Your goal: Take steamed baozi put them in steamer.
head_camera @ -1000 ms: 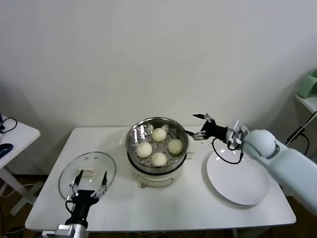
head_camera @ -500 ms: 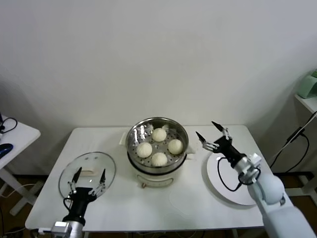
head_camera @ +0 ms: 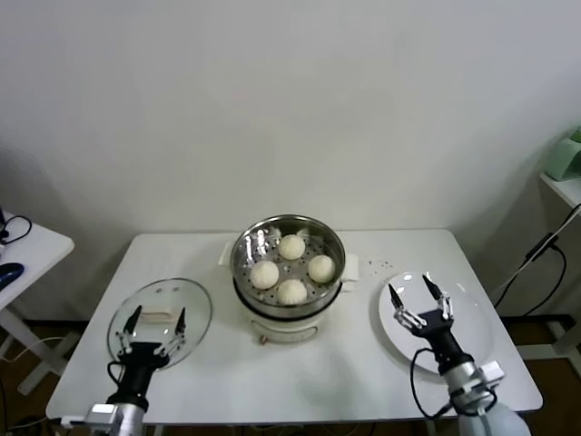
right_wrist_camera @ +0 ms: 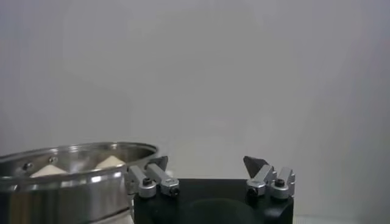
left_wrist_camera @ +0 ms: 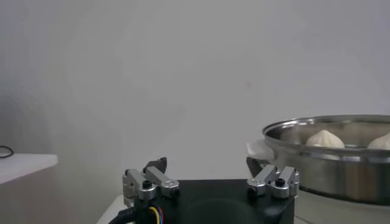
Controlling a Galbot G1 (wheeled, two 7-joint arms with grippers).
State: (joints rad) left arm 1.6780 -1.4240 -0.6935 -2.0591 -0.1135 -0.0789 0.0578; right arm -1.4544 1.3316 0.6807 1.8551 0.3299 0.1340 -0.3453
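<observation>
Several off-white baozi (head_camera: 291, 246) lie on the perforated tray inside the shiny steel steamer (head_camera: 248, 245) at the table's middle. Two of them show over the steamer's rim in the left wrist view (left_wrist_camera: 325, 139) and in the right wrist view (right_wrist_camera: 110, 162). My right gripper (head_camera: 418, 297) is open and empty, high over the white plate (head_camera: 472, 350) to the right of the steamer (right_wrist_camera: 73, 182). My left gripper (head_camera: 153, 323) is open and empty at the front left, over the glass lid (head_camera: 172, 295), well apart from the steamer (left_wrist_camera: 329, 164).
The white plate lies bare on the table's right side. A flat glass lid lies at the front left. A small white side table (head_camera: 23, 245) stands beyond the left edge. A green object (head_camera: 567, 153) sits on a shelf at far right.
My right arm has drawn back from beside the steamer's right rim and come down toward me over the white plate. The left gripper has barely moved. The baozi have not moved.
</observation>
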